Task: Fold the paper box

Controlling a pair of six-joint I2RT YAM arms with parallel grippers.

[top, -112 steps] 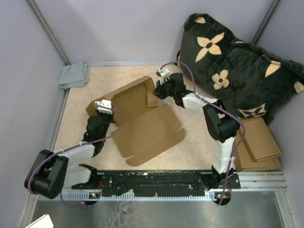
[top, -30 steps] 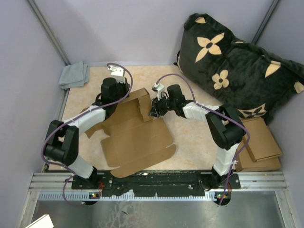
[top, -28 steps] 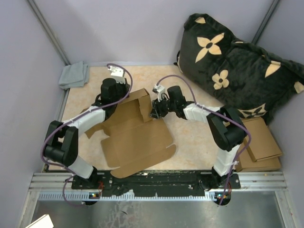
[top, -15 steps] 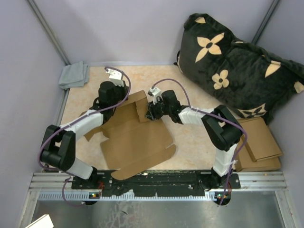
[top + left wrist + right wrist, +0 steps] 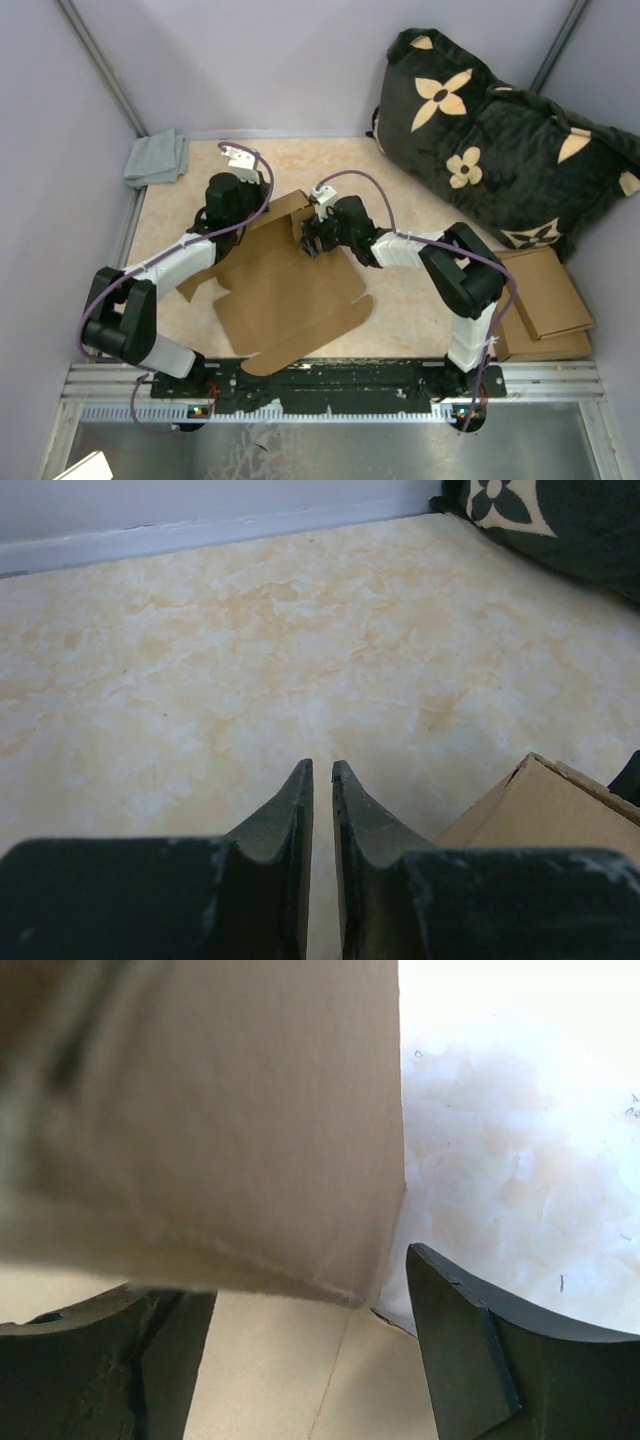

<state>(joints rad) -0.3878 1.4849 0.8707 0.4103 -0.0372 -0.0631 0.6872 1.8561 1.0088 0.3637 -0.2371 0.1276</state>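
1. Black fingers (image 5: 470,1360) of your right gripper (image 5: 300,1280) stood wide apart, straddling the lower edge of a raised flap of the paper box (image 5: 220,1110). The right-hand finger was clear of the cardboard. The other was partly hidden beneath it, so you were pinching nothing.
2. Your left gripper (image 5: 320,765) was all but closed, with only a thin slit between its fingertips and nothing in that slit. It pointed across bare table (image 5: 300,630), and one corner of the paper box showed just beside it, low on its right.
3. From above, you would have seen the paper box lying mostly flat near the middle of the beige marbled table, between your two arms, with its far panel standing up. Both grippers were at that raised far end, the left one at its left side and the right one at its right.
4. The near flap of the paper box, with rounded corners, reached toward the arm bases.
5. A grey cloth (image 5: 157,158) lay in the far left corner, well apart from the paper box.
6. A black cushion (image 5: 500,130) with tan flowers filled the far right corner. Stacked thicker cardboard pieces (image 5: 545,300) lay at the right edge just below it, beside your right arm.
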